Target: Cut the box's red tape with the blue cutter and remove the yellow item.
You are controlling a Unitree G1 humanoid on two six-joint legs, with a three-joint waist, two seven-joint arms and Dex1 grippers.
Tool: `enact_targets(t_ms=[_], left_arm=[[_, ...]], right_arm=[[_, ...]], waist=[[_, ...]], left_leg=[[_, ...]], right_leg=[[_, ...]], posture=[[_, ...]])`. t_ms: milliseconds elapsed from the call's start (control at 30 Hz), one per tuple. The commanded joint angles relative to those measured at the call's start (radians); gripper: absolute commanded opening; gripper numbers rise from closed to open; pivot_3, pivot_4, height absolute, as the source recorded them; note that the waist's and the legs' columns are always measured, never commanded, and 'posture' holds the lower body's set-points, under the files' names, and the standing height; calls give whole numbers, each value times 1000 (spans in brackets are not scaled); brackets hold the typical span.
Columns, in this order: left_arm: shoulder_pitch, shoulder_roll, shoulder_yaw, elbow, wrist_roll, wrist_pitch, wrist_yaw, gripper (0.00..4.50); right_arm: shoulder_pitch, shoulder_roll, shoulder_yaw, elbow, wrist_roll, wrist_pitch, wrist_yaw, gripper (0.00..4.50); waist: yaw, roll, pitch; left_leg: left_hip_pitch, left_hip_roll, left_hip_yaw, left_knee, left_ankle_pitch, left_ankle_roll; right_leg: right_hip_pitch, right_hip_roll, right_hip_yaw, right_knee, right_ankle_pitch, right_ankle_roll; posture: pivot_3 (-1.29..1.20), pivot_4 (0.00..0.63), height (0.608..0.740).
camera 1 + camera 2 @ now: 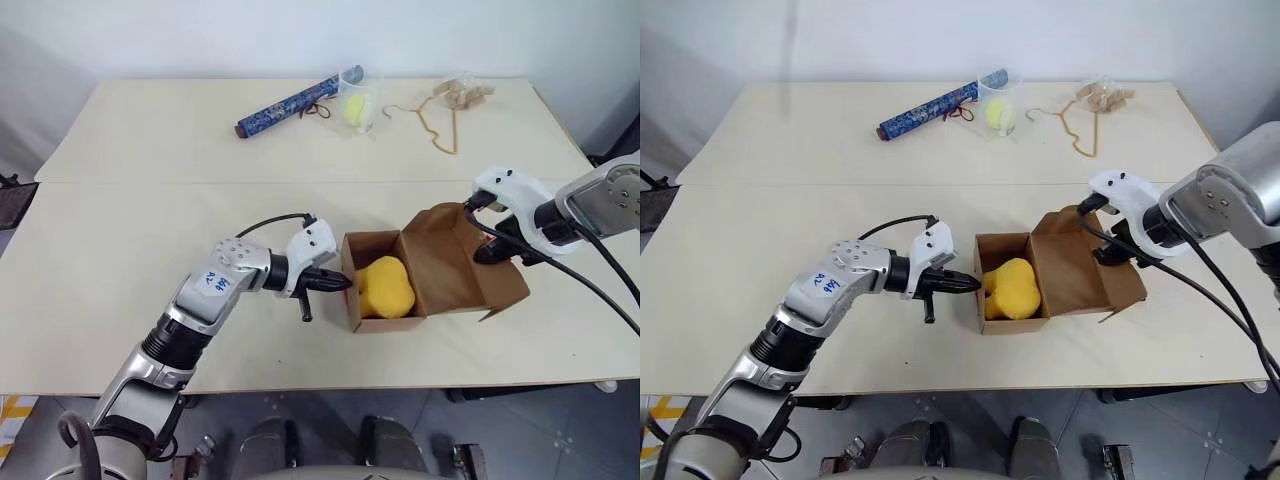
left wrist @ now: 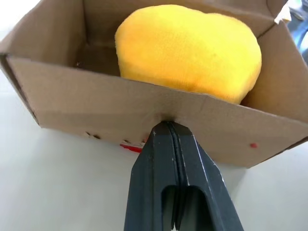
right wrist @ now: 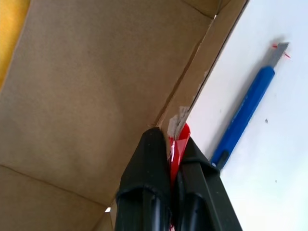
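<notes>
The box sits near the middle of the desk, already open, its lid flap folded back to the right. The yellow item lies inside, filling most of the cavity and showing above the rim. The left claw is pressed together with nothing between its fingers; its tips rest against the outside of the box's left wall, bracing it. The right claw is pinching the edge of the opened flap, where a scrap of the red tape is caught between its fingers. The blue cutter lies on the desk just beside that flap, blade out, held by neither claw.

The cutting step looks finished: the tape is severed and the lid is back. What remains, as I judge it, is taking the plush out. That calls for one claw to let go, spread wide, reach in from above and close on the soft lump, while the other steadies the light box so it does not lift along.
</notes>
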Motion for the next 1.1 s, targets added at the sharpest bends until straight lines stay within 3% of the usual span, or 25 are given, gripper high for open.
enact_targets(t_ms=[33,200,400,467,600,733,867,967,1100], left_arm=[[4,14,18,-64,-17,6,-5,550],[20,71,76,-46,-14,-61,-21,2034],[69,167,213,-18,-109,-98,-134,3935],[120,214,264,-6,-133,-133,-176,4485],[267,239,410,14,-174,-312,-209,4485],[450,253,602,54,-215,-417,-194,4485],[568,267,703,70,-197,-538,-174,4485],[700,305,842,46,-298,-442,-197,4485],[740,345,840,-59,-364,-348,-201,4485]], right_arm=[[40,4,-110,-56,-32,3,7,709],[221,-118,-288,-83,-67,-190,149,2354],[575,-176,-565,-69,-164,-670,385,4495],[660,-162,-672,-28,-185,-772,427,4500],[789,-119,-865,116,-184,-1001,627,4500],[747,46,-1023,158,-124,-1146,622,4500],[769,97,-1028,77,-95,-1217,760,4500],[835,134,-991,-65,-78,-1284,880,4500],[924,157,-985,-160,-76,-1304,913,4500]], waist=[[1,0,0],[11,0,0],[11,0,0],[6,0,0],[-2,-1,0],[-9,-2,1],[-15,-2,1],[-16,-2,1],[1,-2,1]], left_leg=[[0,0,0,0,0,0],[-2,-1,0,0,0,0],[-1,-1,1,0,0,0],[0,-1,3,0,0,0],[6,-1,8,-2,0,0],[12,2,6,-2,0,-1],[14,5,7,-2,0,-2],[14,9,7,-2,-1,-3],[14,10,6,-1,-3,-3]], right_leg=[[0,0,0,0,0,0],[0,0,-1,0,0,0],[1,1,-2,-2,0,1],[2,1,-2,-2,0,1],[5,1,-1,-3,0,1],[9,1,1,-3,0,1],[8,2,4,0,0,0],[7,2,4,1,0,-1],[7,2,3,1,0,-1]], posture=[[0,150,740],[0,150,740],[0,150,740],[0,150,740],[0,150,740],[0,150,740],[0,150,740],[0,150,740],[0,150,740]])
